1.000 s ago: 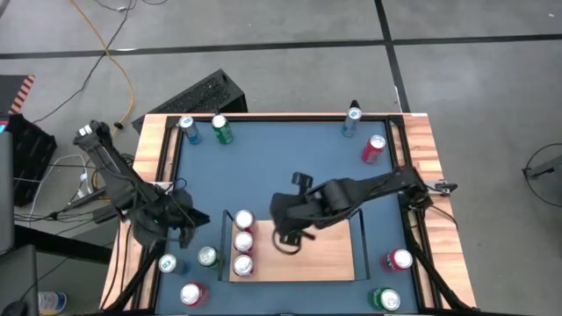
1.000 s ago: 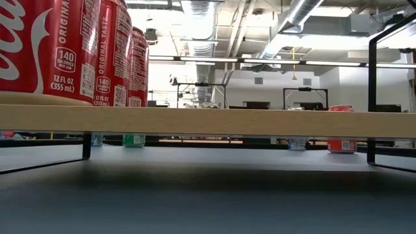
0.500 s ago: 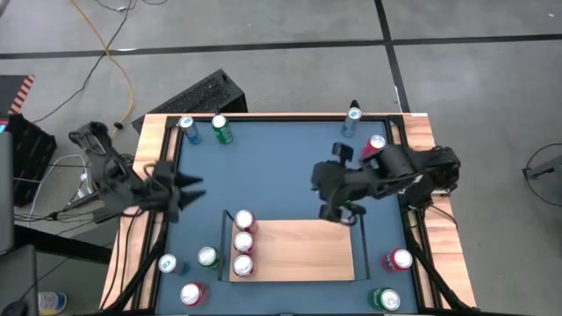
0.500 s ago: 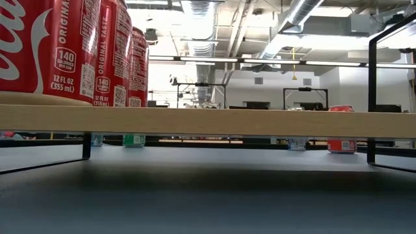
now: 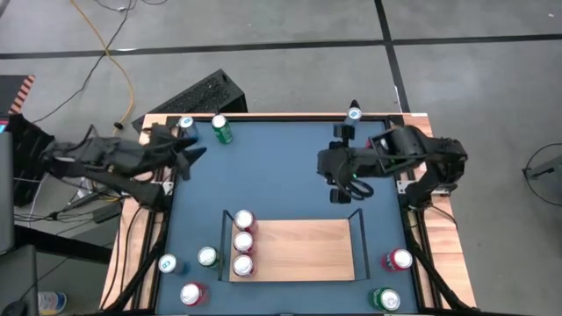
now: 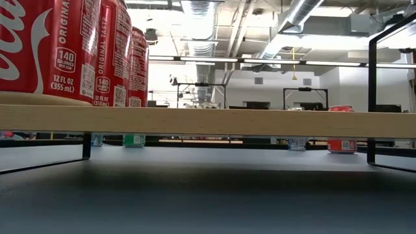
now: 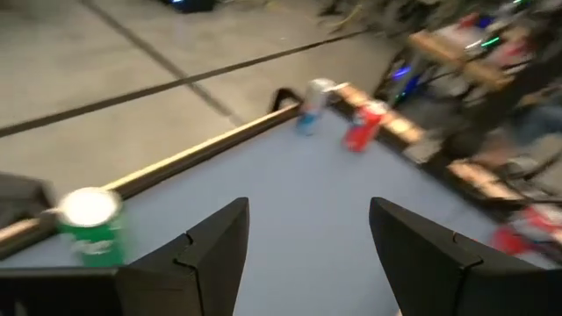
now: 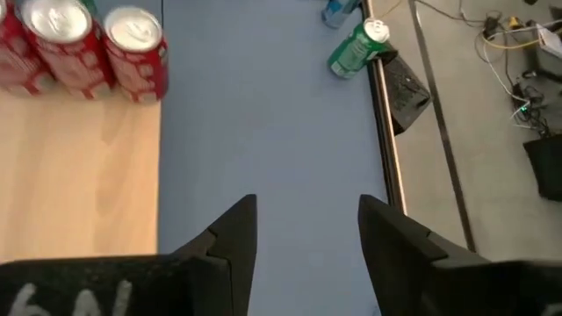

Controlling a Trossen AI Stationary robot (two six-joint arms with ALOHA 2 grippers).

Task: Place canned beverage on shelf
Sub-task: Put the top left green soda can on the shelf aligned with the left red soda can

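Note:
The light-wood shelf (image 5: 299, 251) stands on the blue table near the front edge. Three red cans (image 5: 243, 242) stand upright in a row at its left end; they also show in the low view (image 6: 71, 49) and the right wrist view (image 8: 61, 44). My left gripper (image 5: 189, 158) is open and empty near the table's far left corner, beside a green can (image 7: 88, 225) and a blue can (image 5: 185, 130). My right gripper (image 5: 345, 190) is open and empty above the table, beyond the shelf's right end.
Loose cans stand upright around the table: a blue one at the far right (image 5: 353, 113), a pale one (image 5: 167, 263), a green one (image 5: 207, 256) and a red one (image 5: 191, 294) at the near left, and a red one (image 5: 399, 260) and a green one (image 5: 385, 300) at the near right. Bare blue table lies between the arms.
My right gripper has gone from above the shelf toward the table's far right, empty. My left gripper has swung from the near left toward the far left corner and turned. The three red cans on the shelf have not moved.

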